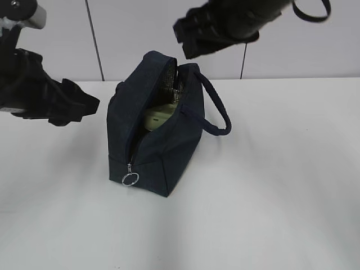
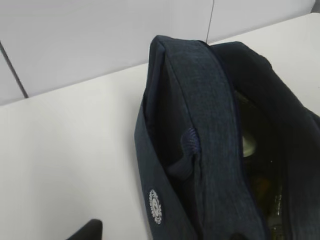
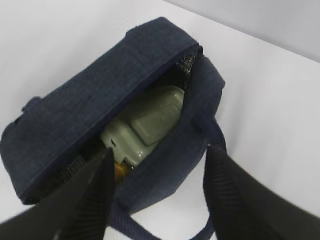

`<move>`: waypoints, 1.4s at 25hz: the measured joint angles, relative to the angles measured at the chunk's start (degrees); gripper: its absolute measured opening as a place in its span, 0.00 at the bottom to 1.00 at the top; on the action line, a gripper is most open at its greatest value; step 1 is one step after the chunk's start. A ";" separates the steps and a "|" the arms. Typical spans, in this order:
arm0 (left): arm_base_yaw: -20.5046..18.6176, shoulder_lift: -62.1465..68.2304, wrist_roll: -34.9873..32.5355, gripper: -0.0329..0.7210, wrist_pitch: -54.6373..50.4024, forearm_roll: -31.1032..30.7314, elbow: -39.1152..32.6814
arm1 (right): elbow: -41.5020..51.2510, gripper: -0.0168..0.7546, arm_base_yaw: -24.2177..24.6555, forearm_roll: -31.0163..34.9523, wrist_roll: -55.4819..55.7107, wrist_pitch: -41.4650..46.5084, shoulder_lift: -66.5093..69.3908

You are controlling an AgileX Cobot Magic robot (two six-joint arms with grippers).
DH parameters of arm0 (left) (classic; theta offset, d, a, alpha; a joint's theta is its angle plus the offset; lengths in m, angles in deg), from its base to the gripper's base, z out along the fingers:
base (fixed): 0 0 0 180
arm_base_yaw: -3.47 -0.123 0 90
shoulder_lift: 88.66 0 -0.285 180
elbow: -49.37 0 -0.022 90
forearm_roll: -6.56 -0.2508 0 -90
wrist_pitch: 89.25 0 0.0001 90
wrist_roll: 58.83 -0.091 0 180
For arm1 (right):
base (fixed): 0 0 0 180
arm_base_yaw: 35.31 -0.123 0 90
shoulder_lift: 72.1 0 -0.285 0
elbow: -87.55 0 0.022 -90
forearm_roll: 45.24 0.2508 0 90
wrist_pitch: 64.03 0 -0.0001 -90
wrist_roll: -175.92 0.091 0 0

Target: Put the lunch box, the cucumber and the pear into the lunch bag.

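Sitting upright mid-table, nearer the back edge, the lunch bag (image 1: 154, 129) gapes unzipped so things can drop in. The lunch box (image 3: 150, 122) is already down inside, something orange under it, maybe the pear. Cucumber I can't spot. Right gripper (image 3: 157, 187) hovers above, fingers spread wide, empty. Left gripper (image 1: 62, 104): part open, empty.

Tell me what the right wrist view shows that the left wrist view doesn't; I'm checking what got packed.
Of the two, only the right wrist view clearly shows the sage lunch box lying inside the bag, an orange bit beside it, and the open right gripper. Only the left wrist view shows the round white logo on the bag's side. Both show the navy lunch bag unzipped on the white table.
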 joint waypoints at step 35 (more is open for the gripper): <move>8.65 -9.92 -4.36 0.42 16.39 0.13 -19.74 | 51.95 0.48 -10.51 -22.52 11.89 -79.55 -7.04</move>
